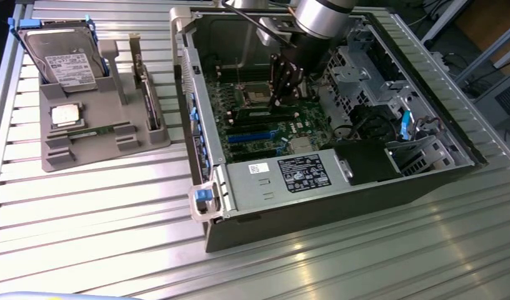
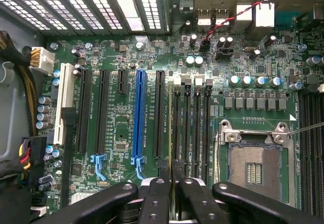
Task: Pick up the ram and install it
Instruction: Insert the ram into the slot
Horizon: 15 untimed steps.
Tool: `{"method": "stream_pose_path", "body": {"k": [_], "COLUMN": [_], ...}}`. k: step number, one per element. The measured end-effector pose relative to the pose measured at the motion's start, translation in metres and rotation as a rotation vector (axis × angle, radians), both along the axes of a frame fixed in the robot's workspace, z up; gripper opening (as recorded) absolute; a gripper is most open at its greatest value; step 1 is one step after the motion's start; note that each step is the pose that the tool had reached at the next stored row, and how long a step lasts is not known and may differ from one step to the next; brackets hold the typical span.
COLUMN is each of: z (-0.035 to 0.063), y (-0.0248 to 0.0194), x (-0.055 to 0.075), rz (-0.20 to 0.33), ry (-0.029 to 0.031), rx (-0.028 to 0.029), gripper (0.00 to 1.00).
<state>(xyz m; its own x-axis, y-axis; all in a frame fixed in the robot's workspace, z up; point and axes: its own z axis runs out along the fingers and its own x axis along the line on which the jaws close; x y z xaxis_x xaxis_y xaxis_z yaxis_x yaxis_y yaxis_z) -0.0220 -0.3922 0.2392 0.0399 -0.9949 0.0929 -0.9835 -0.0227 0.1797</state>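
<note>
**Midway: ram lifted and carried over the motherboard, not yet seated**

Already off its holder, the ram [image 2: 172, 181] sat clamped edge-on between the fingers of the gripper [image 2: 172, 193], which had closed down narrow on the thin board. In the wrist view the stick ran as a slim dark-and-gold line straight out from between the fingertips, aimed along the bank of memory slots [image 2: 191, 128] beside the empty processor socket [image 2: 254, 166].

In the exterior view the gripper [image 1: 286, 94] hung inside the open computer case [image 1: 339, 187], over the motherboard [image 1: 264, 125], with the arm coming down from the desk's far edge. Whether the stick's lower edge had touched a slot I could not tell; it looked to be above the board, roughly in line with the slots.

Toward the desk's far corner on the exterior view's left stood the grey parts holder [image 1: 97, 140]. It carried the hard drive [image 1: 65, 59] upright at its back, the square processor chip [image 1: 67, 115] lying flat, and a second green stick [image 1: 95, 132] lying flat in front of that.

My reading: pick-up done, carry done or nearly so. Left to do: final lining-up with a slot, pressing home until the latches close, and release. No stick was visibly seated in the slots seen from the wrist.
</note>
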Motion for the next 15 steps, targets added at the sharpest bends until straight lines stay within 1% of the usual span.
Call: {"method": "stream_pose_path", "body": {"k": [1,3,12,15], "z": [-0.0001,-0.0002,-0.0025,-0.0030], "y": [0.0002,0.0002,-0.0006,-0.0006], "x": [0.0000,-0.0001,0.0001,0.0004], "rz": [0.000,0.000,0.000,0.000], "ry": [0.0000,0.0000,0.0001,0.0001], "rx": [0.0021,0.0032,0.0045,0.0057], "gripper": [0.14,0.14,0.14,0.14]}}
